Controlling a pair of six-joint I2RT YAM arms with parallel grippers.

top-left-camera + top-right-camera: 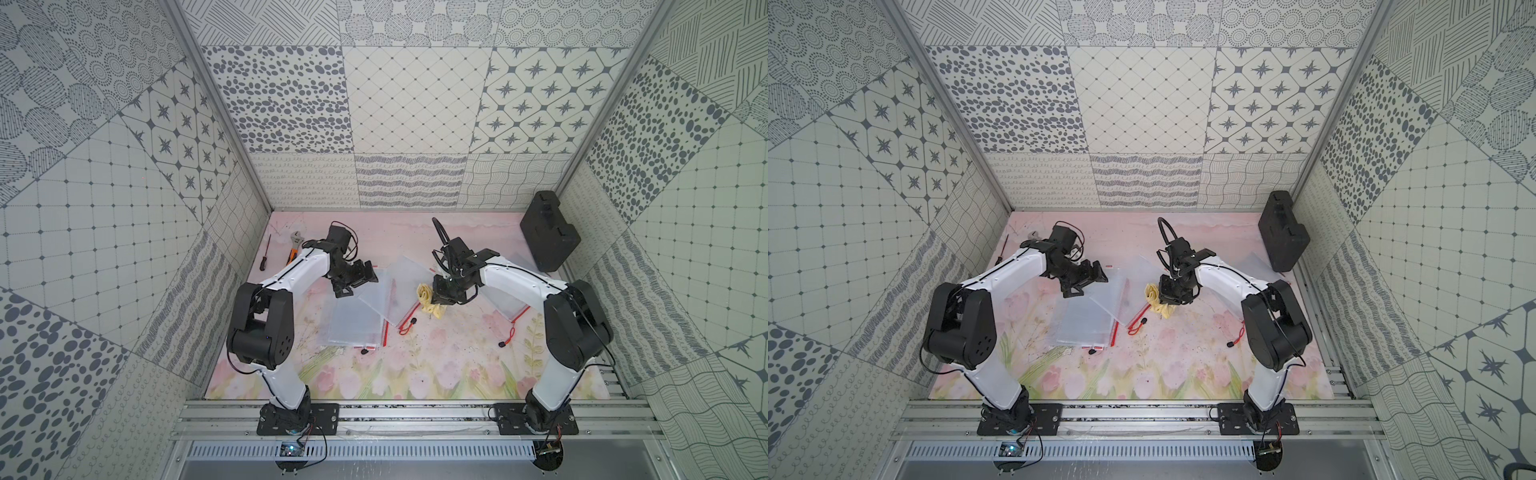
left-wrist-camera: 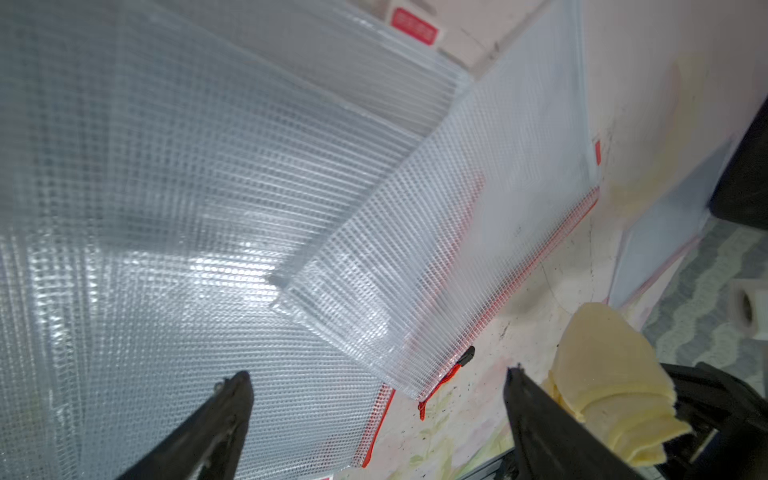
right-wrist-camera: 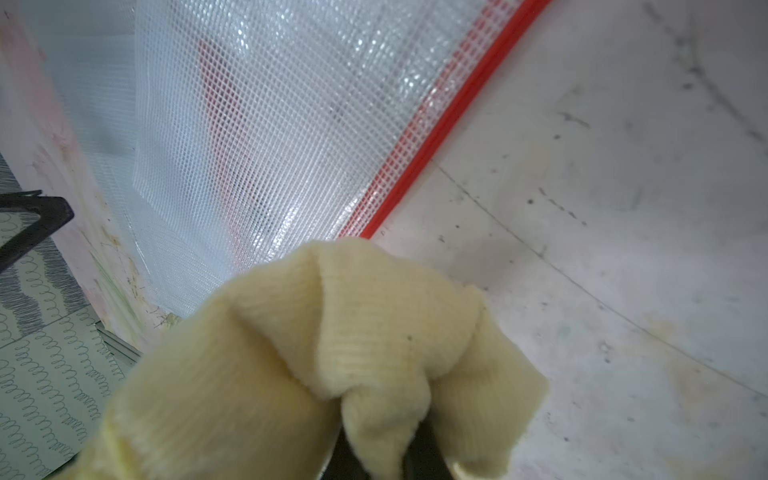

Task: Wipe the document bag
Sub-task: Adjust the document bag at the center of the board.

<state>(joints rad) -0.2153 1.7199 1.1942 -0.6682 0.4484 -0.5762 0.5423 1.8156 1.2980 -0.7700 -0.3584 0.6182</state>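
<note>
Several clear mesh document bags with red zips lie on the flowered mat. The top one (image 1: 397,293) (image 1: 1115,297) (image 2: 436,249) (image 3: 270,124) lies slanted across a stack (image 1: 353,326) (image 2: 166,208). My left gripper (image 1: 359,282) (image 1: 1088,280) (image 2: 376,382) stands open over the bags' far left part, with nothing between its fingers. My right gripper (image 1: 440,297) (image 1: 1170,296) (image 3: 382,457) is shut on a bunched yellow cloth (image 1: 430,303) (image 1: 1156,303) (image 2: 611,374) (image 3: 332,353). The cloth hangs at the slanted bag's zip edge; whether it touches the bag cannot be told.
Another clear bag (image 1: 509,305) lies partly under my right arm. A black case (image 1: 548,232) stands at the back right against the wall. A wrench (image 1: 294,245) and a screwdriver (image 1: 266,253) lie at the back left. Loose red zip cords (image 1: 407,326) trail on the mat.
</note>
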